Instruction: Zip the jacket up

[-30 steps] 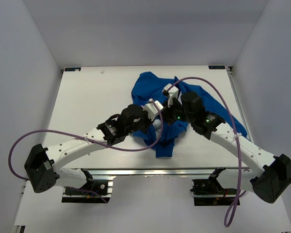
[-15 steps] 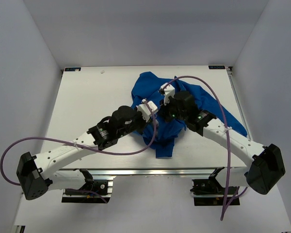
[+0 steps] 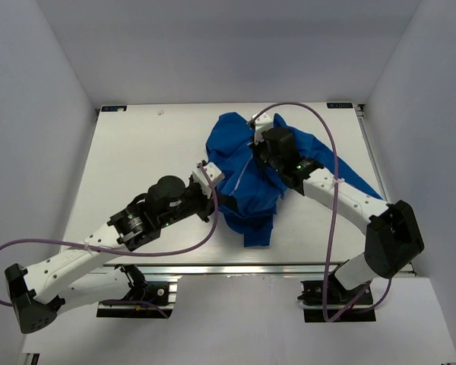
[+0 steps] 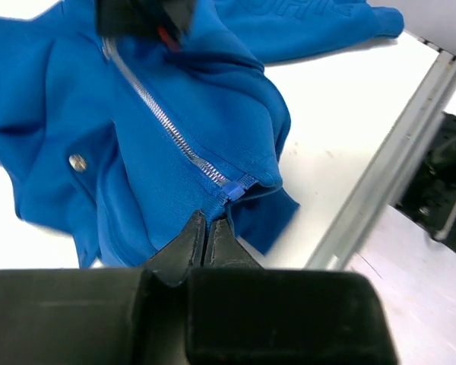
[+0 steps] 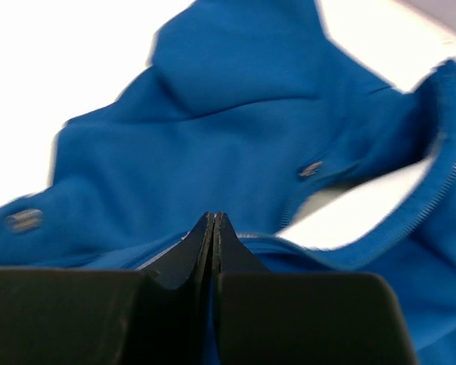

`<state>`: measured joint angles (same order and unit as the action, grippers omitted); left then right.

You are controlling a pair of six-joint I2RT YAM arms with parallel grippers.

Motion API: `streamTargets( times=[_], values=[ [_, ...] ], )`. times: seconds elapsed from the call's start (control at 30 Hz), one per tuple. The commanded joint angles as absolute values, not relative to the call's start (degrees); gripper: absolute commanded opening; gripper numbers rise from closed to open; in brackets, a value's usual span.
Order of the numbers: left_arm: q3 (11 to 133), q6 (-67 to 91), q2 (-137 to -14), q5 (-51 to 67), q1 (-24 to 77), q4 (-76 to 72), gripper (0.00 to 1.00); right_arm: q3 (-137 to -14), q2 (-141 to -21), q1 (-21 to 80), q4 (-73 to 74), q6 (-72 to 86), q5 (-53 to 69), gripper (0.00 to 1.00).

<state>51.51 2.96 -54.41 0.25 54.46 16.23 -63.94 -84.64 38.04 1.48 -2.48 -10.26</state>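
The royal-blue jacket [image 3: 289, 163] lies bunched on the right half of the table. Its silver zipper [image 4: 163, 122] runs closed from the hem up toward my right gripper. My left gripper [image 3: 223, 199] is shut, its fingertips [image 4: 197, 228] pinching the hem just below the zipper's blue bottom end [image 4: 235, 185]. My right gripper [image 3: 255, 149] is shut at the zipper line near the collar. In the right wrist view [image 5: 213, 219] its tips pinch the fabric where the closed zipper ends. The collar [image 5: 410, 205] beyond it gapes open over white table. The zipper pull is hidden.
The white table [image 3: 137, 152] has a metal rail [image 4: 395, 167] along its near edge, close to the jacket hem. A sleeve [image 3: 361, 186] trails toward the right edge. Purple cables loop from both arms. Grey walls enclose the table.
My right gripper has moved away from me, up along the zipper toward the collar. My left gripper has drawn back toward the left with the hem, and the zipper line is longer and straighter.
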Motion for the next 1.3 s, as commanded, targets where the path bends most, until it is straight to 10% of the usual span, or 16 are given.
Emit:
streamTargets(
  times=[0.0,0.83,1.07,1.1,1.13,1.2,1.27],
  values=[
    [50.45,8.6,-49.05,2.55,54.58,20.21,0.0,-68.63,-86.83,34.63,-5.36,-6.15,-18.01,0.0],
    [45.44,21.53,-44.38,0.79,54.58,33.93,0.0,-121.77,-130.31,14.95,-6.25,-13.36,-23.39,0.0],
    [44.03,22.94,-46.23,1.58,54.67,31.91,0.0,-117.35,-128.77,14.94,-5.53,-12.31,-10.75,0.0],
    [44.12,23.2,-46.4,1.58,54.58,32.34,0.27,-115.33,-126.5,14.94,-6.41,-12.3,-8.03,0.05],
    [44.47,23.46,-46.84,1.67,54.58,32.69,0.5,-113.14,-125.34,15.03,-6.85,-11.52,-4.08,0.46],
    [44.91,24.43,-47.2,1.32,54.58,34.09,0.98,-107.6,-122.19,15.03,-7.64,-9.77,-1.77,0.89],
    [45.35,24.78,-47.02,1.14,54.67,34.45,0.98,-103.12,-119.89,15.03,-7.73,-6.17,-0.44,0.89]
  ],
)
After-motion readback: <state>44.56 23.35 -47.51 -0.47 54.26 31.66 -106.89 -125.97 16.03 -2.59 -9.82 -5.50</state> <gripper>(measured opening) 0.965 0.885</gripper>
